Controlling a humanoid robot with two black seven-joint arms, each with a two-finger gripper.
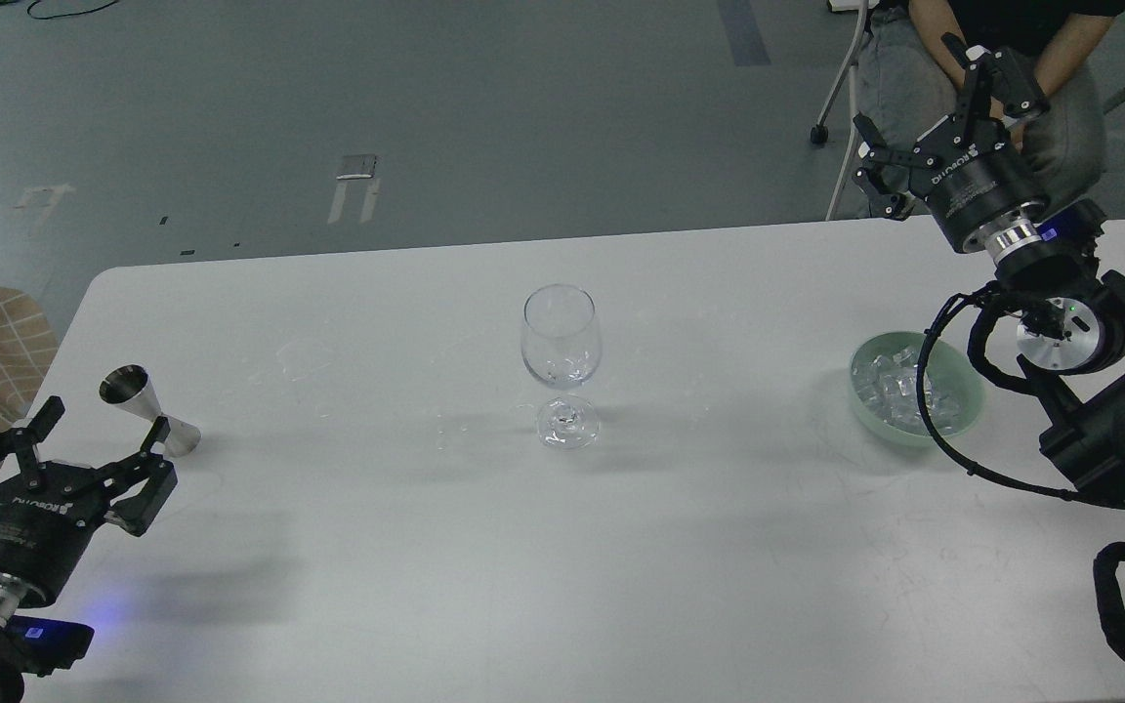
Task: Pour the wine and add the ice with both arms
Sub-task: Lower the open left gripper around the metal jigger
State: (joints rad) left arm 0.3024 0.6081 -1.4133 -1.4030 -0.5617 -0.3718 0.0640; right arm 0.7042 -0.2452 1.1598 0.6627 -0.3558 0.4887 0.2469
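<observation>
At the desk's (680,547) left edge, the left gripper (84,444) hangs open and empty, its fingers spread toward the steel jigger (147,410) standing upright just ahead of it. Wine not discernible in the jigger. Wine glass (562,363) mid-desk, well apart from both arms. Ice (899,386) sits heaped in the green bowl (963,410), far right, below the right gripper (924,112), raised, open, empty. Left arm nearer the jigger; right nearer the ice.
</observation>
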